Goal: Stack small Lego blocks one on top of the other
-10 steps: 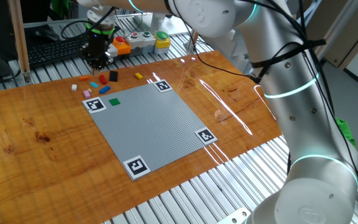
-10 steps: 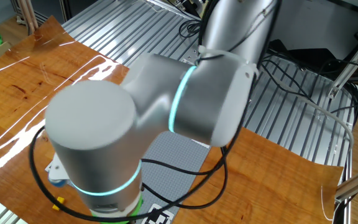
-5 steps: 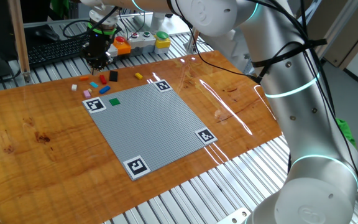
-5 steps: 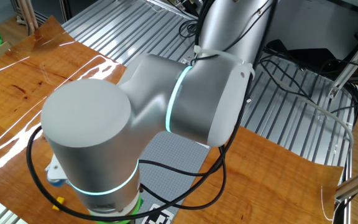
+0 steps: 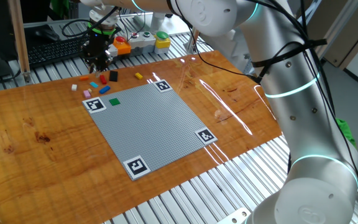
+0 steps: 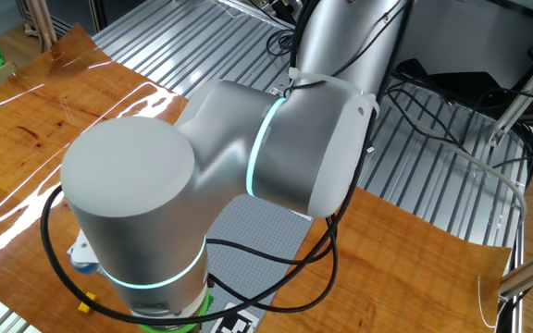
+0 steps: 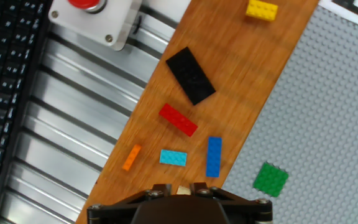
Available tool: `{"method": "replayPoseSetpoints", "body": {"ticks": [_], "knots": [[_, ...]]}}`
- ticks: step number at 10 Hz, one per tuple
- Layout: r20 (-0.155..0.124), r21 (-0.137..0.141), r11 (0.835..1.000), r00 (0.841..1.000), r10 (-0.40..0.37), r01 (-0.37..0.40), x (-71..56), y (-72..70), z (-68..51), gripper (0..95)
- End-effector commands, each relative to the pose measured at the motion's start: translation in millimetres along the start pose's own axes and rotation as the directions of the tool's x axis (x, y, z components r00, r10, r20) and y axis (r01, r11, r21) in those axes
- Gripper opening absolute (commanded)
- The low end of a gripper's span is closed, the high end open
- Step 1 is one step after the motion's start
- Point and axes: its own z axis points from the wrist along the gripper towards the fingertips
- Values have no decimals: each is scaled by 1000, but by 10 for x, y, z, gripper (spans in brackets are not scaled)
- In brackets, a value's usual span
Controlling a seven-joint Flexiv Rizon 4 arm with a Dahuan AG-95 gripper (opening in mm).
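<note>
Small Lego blocks lie loose on the wooden board beside the grey baseplate (image 5: 154, 124). The hand view shows a black one (image 7: 191, 75), a red one (image 7: 178, 119), a blue one (image 7: 213, 157), a light blue one (image 7: 173, 158), an orange one (image 7: 131, 157) and a yellow one (image 7: 261, 9). A green one (image 7: 270, 178) sits on the baseplate (image 7: 340, 112). My gripper (image 5: 97, 61) hangs over this cluster, clear of the blocks. Its fingers (image 7: 160, 188) stand a little apart at the bottom edge of the hand view, with a pale patch in the narrow gap. No block sits on another.
A white box with a red push button (image 7: 95, 18) stands just past the blocks on the slatted metal bench, with more buttons (image 5: 161, 40) beside it. A black keyboard (image 7: 5, 93) lies to the left. In the other fixed view the arm (image 6: 202, 185) hides the blocks.
The gripper still hangs above the cluster. The blocks lie where they were.
</note>
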Motion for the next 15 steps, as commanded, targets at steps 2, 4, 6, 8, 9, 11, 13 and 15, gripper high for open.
{"method": "replayPoseSetpoints", "body": {"ticks": [2, 4, 6, 8, 9, 11, 13, 15], "knots": [[-4, 5, 1000, 1000, 8, -8, -4, -4, -3, 380], [-5, 12, 1000, 1000, 17, -17, -1, -4, 22, 380], [-6, 11, 1000, 1000, 10, -10, -1, -4, 25, 380], [-15, 2, 1000, 1000, -9, 9, -1, -4, 25, 380], [-13, -2, 1000, 1000, -16, 16, -1, -4, 25, 380], [-1, -1, 999, 999, -46, 46, -1, -4, 25, 380], [25, 18, 999, 999, -30, 29, -1, -4, 25, 380], [39, 18, 998, 997, -62, 61, -1, -4, 25, 380]]}}
